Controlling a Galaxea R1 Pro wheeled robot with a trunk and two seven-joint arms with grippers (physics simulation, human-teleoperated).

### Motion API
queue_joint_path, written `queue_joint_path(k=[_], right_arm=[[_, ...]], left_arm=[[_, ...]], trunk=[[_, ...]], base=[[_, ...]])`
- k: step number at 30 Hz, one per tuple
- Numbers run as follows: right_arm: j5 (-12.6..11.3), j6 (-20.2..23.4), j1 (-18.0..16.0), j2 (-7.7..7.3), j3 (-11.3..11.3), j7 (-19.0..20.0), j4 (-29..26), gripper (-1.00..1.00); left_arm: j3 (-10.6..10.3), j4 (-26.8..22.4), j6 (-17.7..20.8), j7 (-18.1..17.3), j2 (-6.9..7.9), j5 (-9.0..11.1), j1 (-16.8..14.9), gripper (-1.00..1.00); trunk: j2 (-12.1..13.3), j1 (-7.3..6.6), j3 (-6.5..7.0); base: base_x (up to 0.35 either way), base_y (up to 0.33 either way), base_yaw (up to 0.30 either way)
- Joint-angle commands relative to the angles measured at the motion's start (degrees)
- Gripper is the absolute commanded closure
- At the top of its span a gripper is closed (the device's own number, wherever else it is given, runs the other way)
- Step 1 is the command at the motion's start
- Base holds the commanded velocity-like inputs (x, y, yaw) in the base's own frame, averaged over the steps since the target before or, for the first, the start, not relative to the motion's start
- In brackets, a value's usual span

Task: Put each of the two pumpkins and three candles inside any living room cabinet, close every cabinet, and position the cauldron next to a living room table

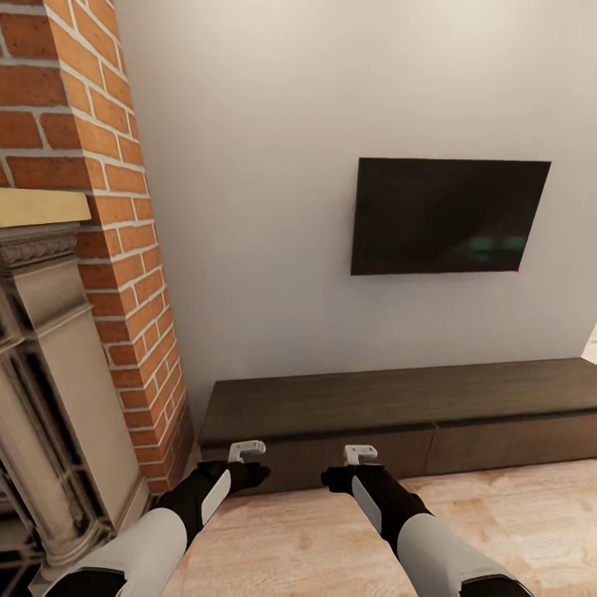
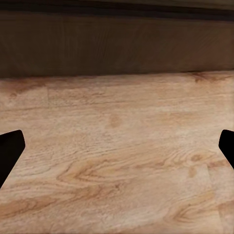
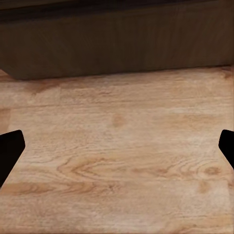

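The long, low dark brown cabinet [image 1: 398, 400] runs along the white wall, its plain drawer fronts shut. My left gripper [image 1: 247, 452] and right gripper [image 1: 361, 454] hover side by side just in front of its left end, above the floor. In the left wrist view the left gripper [image 2: 117, 151] is open, with bare floorboards between its fingers and the cabinet front [image 2: 117, 46] beyond. The right gripper [image 3: 117, 151] is open too, facing the cabinet front [image 3: 117, 46]. The pumpkins, candles and cauldron are out of view.
A brick chimney column [image 1: 116, 249] and a stone fireplace surround [image 1: 58, 414] stand close on my left. A dark TV [image 1: 448, 215] hangs on the wall above the cabinet. Light wooden floor [image 1: 332, 539] stretches to the right.
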Motion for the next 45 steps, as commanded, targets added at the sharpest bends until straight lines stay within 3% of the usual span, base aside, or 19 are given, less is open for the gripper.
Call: queue_joint_path(k=[1, 45], right_arm=[[-0.5, -0.09, -0.02, -0.05, 0.37, -0.34, 0.03, -1.0], [-0.27, -0.86, 0.0, 0.07, 0.4, -0.51, 0.35, -1.0]], left_arm=[[-0.18, -0.09, 0.32, 0.02, 0.02, 0.54, -0.02, -1.0], [-0.19, 0.25, -1.02, 0.13, 0.02, 0.55, -0.02, -1.0]], trunk=[[-0.45, 0.22, -0.25], [-18.1, 9.89, -8.15]], base=[[0.0, 0.0, 0.0], [0.0, 0.0, 0.0]])
